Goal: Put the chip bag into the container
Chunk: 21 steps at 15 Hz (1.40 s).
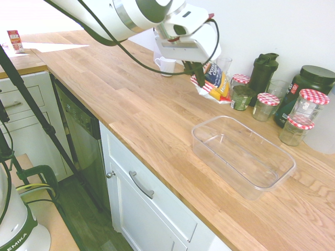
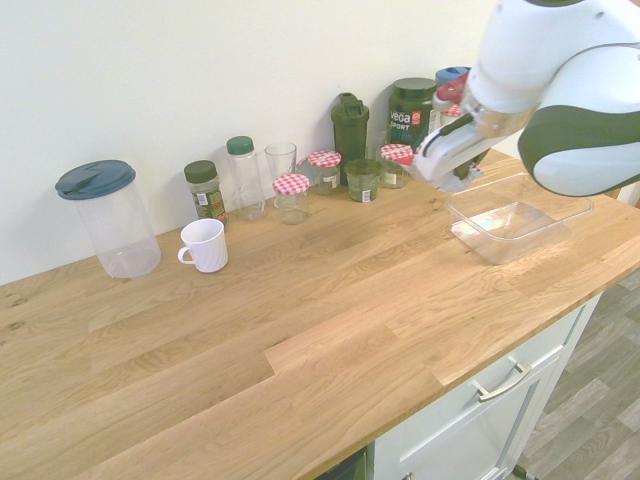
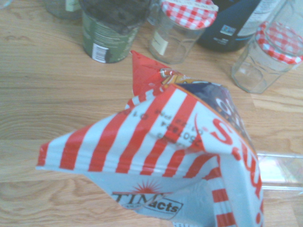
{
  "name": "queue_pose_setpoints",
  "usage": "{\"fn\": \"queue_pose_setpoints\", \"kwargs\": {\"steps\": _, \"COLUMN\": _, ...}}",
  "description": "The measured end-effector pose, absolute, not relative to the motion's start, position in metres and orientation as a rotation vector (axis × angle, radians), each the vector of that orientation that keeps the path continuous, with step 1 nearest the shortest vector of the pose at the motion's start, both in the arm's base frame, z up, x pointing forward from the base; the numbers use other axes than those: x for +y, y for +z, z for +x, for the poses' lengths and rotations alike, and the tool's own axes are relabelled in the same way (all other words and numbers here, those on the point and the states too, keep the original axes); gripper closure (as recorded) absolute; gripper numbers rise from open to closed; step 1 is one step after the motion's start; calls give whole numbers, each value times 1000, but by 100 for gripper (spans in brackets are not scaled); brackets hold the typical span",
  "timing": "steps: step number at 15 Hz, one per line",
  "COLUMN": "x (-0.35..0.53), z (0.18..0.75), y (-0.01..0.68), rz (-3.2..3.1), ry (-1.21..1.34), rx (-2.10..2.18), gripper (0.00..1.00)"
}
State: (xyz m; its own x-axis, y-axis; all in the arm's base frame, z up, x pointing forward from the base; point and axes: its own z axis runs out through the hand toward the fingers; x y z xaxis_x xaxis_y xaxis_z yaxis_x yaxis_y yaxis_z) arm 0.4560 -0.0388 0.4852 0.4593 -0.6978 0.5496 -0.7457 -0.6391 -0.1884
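Oak-toned kitchen worktop (image 1: 131,99) below raised gripper (image 1: 196,71), pinched shut on chip bag (image 1: 213,83), aloft, short of clear container (image 1: 242,157). Likely risks: crumpled foil slipping from a grip at one end, or snagging the tub's rim if carried too low.

Jars (image 1: 266,106) behind the container (image 1: 242,159)

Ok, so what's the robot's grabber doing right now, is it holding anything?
Gripper: closed, holding the striped chip bag up above the wooden counter.
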Motion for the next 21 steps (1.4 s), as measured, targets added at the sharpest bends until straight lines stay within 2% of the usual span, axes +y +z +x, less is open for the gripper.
{"fn": "queue_pose_setpoints", "kwargs": {"steps": 8, "x": -135, "z": 452, "y": 450, "rz": 2641, "ry": 833, "rx": -1411, "gripper": 100}}
{"fn": "queue_pose_setpoints", "kwargs": {"steps": 17, "x": -179, "z": 469, "y": 393, "rz": 2678, "ry": 709, "rx": -1474, "gripper": 100}}
{"fn": "queue_pose_setpoints", "kwargs": {"steps": 18, "x": -182, "z": 468, "y": 388, "rz": 2681, "ry": 700, "rx": -1481, "gripper": 0}}
{"fn": "queue_pose_setpoints", "kwargs": {"steps": 21, "x": -188, "z": 466, "y": 375, "rz": 2694, "ry": 671, "rx": -1503, "gripper": 0}}
